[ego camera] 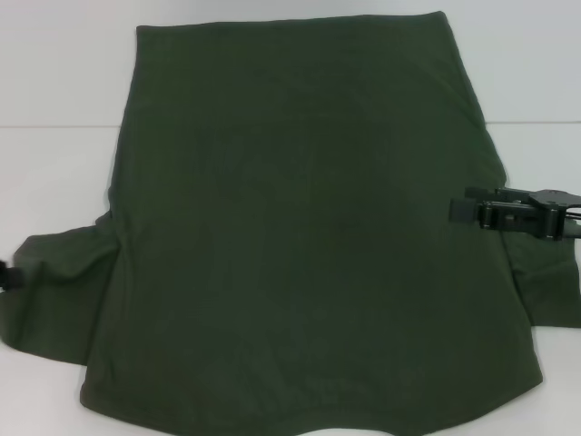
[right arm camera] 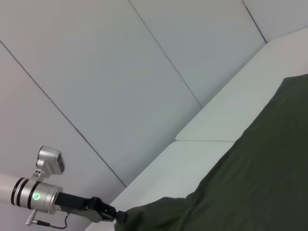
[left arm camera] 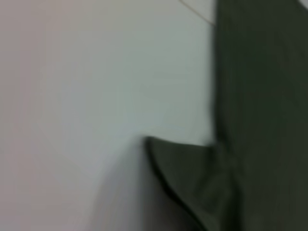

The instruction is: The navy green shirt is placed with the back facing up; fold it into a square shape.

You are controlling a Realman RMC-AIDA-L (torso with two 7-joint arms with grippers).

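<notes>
The navy green shirt lies flat on the white table, filling most of the head view, body smooth, hem toward the far edge.

Left pincer: only a sliver shows at the outer end of the shirt's left sleeve. In the right wrist view the same pincer appears far off, its tip meeting the sleeve's cloth. It has closed on the fabric.

Right pincer: positioned at the shirt's right side edge, above the right sleeve, tips over the fabric. Jaws are fully open.

Left sleeve: bunched and creased beside the body, as the left wrist view confirms.

Assessment: the step in hand appears to be folding the left sleeve inward; no fold is made yet.

Recommendations:
- Take only the sleeve or edge layer, not the table-side body cloth.
- Lift just clear of the shirt, carry inward toward its centre line.
- Lay down gently; the soft fabric will likely wrinkle if dragged.
- Risk: the bunched left sleeve may fold crooked.
</notes>
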